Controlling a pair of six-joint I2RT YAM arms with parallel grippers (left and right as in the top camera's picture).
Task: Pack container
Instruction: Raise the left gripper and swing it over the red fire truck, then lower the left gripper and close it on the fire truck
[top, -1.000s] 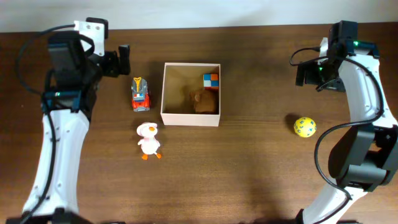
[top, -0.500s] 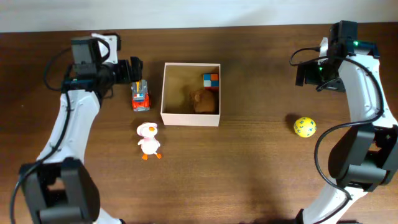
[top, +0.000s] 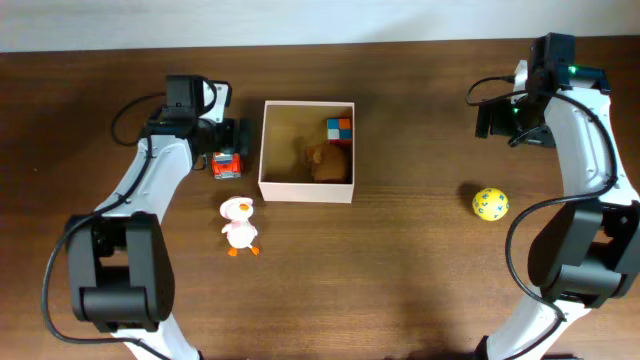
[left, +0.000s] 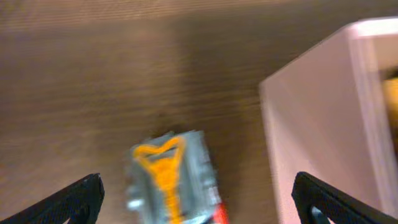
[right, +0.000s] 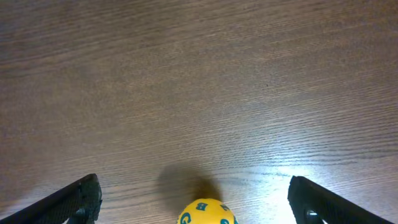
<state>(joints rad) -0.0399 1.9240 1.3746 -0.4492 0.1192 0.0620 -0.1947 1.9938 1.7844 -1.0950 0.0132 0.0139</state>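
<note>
The container (top: 262, 150) is a white-walled square box with a tan inside, at the table's upper middle; its white wall shows in the left wrist view (left: 317, 118). Inside it lie a coloured cube (top: 339, 130) and a brown toy (top: 325, 160). A red and grey toy truck (top: 226, 160) sits just left of the box; in the left wrist view (left: 171, 177) it lies between my open fingers. My left gripper (top: 228, 140) hangs open over the truck. A white duck (top: 239, 225) stands below it. A yellow lettered ball (top: 490, 204) lies at the right and shows in the right wrist view (right: 207, 213). My right gripper (top: 496, 118) is open and empty above it.
The brown wooden table (top: 400, 280) runs to a pale wall at the back. The left arm reaches in from the left, the right arm stands along the right edge.
My left arm has swung right and down, bringing its open gripper over the toy truck beside the box. The right arm and all toys have not moved.
</note>
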